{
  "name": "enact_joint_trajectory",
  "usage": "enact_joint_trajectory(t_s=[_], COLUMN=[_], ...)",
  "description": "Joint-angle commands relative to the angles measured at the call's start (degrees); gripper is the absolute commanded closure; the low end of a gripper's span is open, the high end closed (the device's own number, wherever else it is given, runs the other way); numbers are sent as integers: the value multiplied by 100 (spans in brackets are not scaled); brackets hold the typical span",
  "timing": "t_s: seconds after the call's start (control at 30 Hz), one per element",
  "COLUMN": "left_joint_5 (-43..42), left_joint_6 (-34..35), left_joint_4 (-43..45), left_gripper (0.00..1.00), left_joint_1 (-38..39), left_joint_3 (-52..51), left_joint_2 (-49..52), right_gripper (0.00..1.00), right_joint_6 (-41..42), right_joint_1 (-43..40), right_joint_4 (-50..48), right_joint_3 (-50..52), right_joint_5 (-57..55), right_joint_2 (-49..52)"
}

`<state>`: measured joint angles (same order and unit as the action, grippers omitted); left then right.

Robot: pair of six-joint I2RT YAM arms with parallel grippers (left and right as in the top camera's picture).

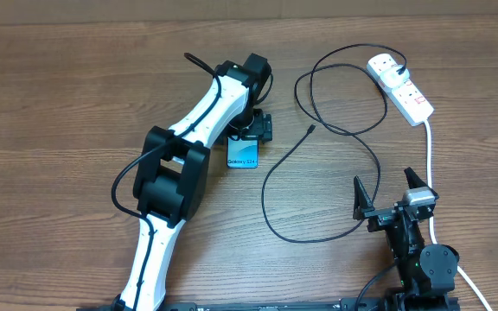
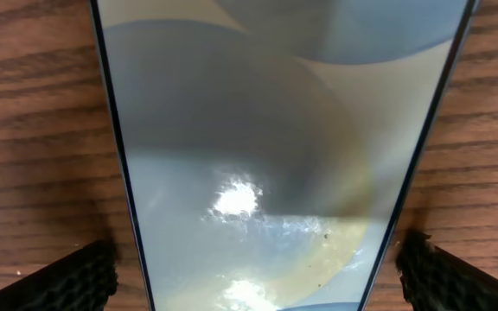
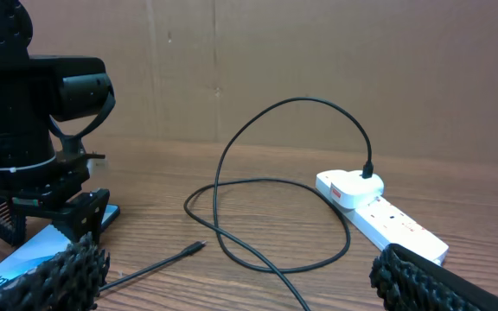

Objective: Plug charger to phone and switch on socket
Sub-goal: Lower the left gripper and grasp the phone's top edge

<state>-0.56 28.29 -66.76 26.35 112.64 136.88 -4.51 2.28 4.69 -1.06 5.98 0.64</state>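
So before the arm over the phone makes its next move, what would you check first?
1. Left gripper open, one finger either side of the slim dark-framed smartphone: ok.
2. That smartphone lying flat on the brown wooden table: ok.
3. Thin black charger cable plugged into the white oblong plastic power strip: ok.
4. The cable's small connector tip in the smartphone: not ok; it lies loose on the table, apart.
5. Right gripper open, holding nothing: ok.
6. Power strip switched on: cannot tell.
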Motion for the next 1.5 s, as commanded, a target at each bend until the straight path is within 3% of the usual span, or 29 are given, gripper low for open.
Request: enact_joint_trajectory(t_s=[0.0,0.43,0.53,0.67,1.47], left_joint_5=[90,96,114,116,-4], left_joint_6=[-216,-282,-306,-304,-299], left_joint_4=[81,181,188,221,-92], left_gripper=[0,0,13,18,30], left_joint_1=[-87,-94,-92,-94,-149], left_joint_3=[-11,-11,-11,-11,162], left_joint_2=[328,516,516,516,507], right_gripper=[0,0,0,0,0], right_joint_6=[-7,-7,-7,-7,-7], right_joint_1=[-11,-11,-11,-11,-11], right_joint_4=[-28,-28,-28,-28,-28], right_joint_3=[59,59,59,59,59], right_joint_5=[-35,-33,-33,-33,-33], right_joint_2=[-20,-20,-20,-20,-20])
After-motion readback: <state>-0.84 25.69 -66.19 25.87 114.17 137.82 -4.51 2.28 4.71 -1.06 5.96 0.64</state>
